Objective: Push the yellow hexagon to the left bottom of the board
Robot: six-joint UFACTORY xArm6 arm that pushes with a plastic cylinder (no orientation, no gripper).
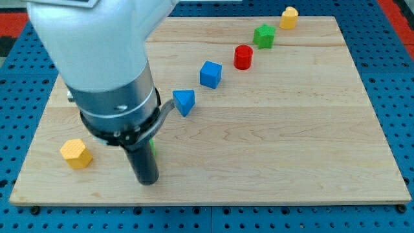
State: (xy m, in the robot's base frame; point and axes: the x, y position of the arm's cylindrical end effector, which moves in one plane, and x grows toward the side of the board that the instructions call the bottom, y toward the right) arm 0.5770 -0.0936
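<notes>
The yellow hexagon (76, 154) lies on the wooden board (272, 142) near its bottom left corner. My tip (148, 182) touches the board to the right of the hexagon, about a hundred pixels away, not touching it. A green block (153, 147) shows as a sliver right beside the rod, mostly hidden by it. The arm's grey body covers the board's upper left part.
A diagonal row of blocks runs toward the view's top right: a blue triangle (184, 101), a blue cube (210, 74), a red cylinder (243, 57), a green star-like block (264, 35) and a small yellow block (289, 17) at the top edge.
</notes>
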